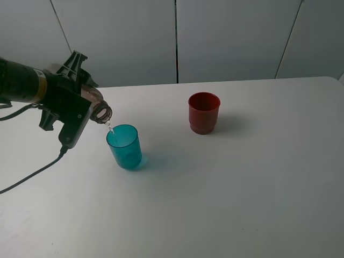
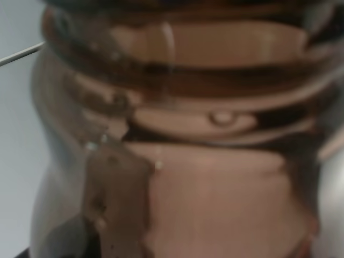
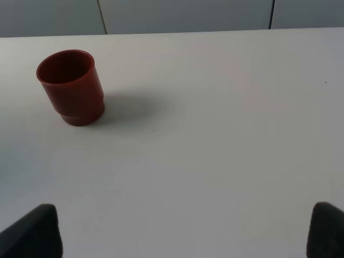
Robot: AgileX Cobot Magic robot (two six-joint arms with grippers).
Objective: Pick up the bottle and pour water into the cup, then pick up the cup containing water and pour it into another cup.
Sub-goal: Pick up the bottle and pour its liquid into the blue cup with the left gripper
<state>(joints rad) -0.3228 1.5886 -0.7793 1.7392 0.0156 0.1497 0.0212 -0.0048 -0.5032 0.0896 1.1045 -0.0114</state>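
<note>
First pour in progress. We show the left pincer (image 1: 80, 105) clamped on the bottle (image 1: 98, 109), which is tipped close to level above the tabletop (image 1: 242, 193). Its open mouth sits just over the rim of the cup (image 1: 124, 146), on the side toward that arm. A thin thread of water (image 1: 109, 127) runs from the mouth into the cup. In the left wrist view the bottle (image 2: 215, 161) fills the frame as a blurred, ribbed, brownish wall, so we read the grip from the high view alone. The cup stands upright on the tabletop, and we cannot tell how much water it holds. Another cup (image 1: 204, 112) stands upright well apart from it, toward the right arm's side. The right wrist view shows another cup (image 3: 71, 86) with a dark red inside and no water that we can make out. The right pincer (image 3: 180, 232) has its two dark fingertips wide apart with nothing between them, and it is nowhere near either cup. We judge the task to be in its first half: the bottle is lifted and the pour has begun but is not finished. What remains is to right the bottle, then grasp the cup, carry it to another cup and tip the water in — none of this second stage has started.
</note>
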